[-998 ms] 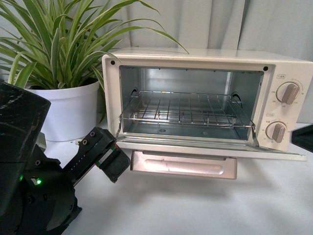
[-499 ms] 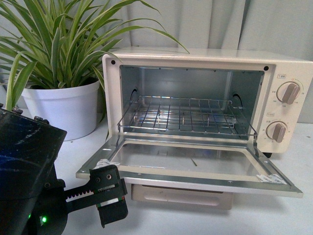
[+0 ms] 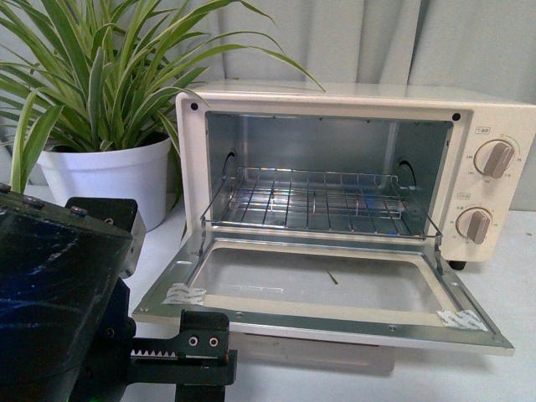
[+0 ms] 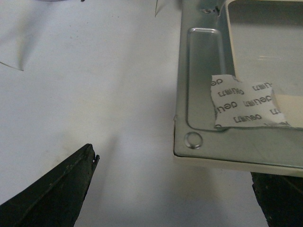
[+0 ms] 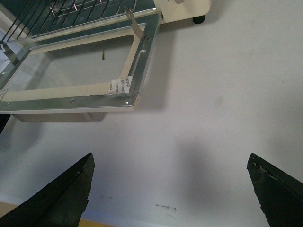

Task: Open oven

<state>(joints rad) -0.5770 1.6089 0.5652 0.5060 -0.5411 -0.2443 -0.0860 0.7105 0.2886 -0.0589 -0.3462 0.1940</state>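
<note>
Nearest the camera, the black left arm (image 3: 50, 310) fills the lower left corner of the front view. In its wrist view the left gripper (image 4: 174, 165) is seen spread wide with nothing held. The near left corner of the door (image 3: 318, 322) shows between its fingers, and whether it is touched cannot be told. The right gripper (image 5: 169, 163) is likewise shown wide apart and empty, above bare table (image 5: 213, 94) just off the door's other front corner.

The door is dropped nearly fully forward and lies roughly level, glass upward, with a scrap of printed tape (image 3: 182, 293) at each front corner. Behind it the cream oven (image 3: 335, 100) stands mid-table. Its cavity is exposed, the wire rack (image 3: 318, 201) is drawn to the mouth, and two beige knobs (image 3: 494, 159) are set on its right face.

The opening is judged nearly complete. The door has still to come down a little further.

The table is plain white and matte, faintly scuffed. To the oven's left a striped-leaf plant (image 3: 92, 75) is kept in a white pot (image 3: 109, 180). A pale grey curtain (image 3: 402, 42) closes off the background.
</note>
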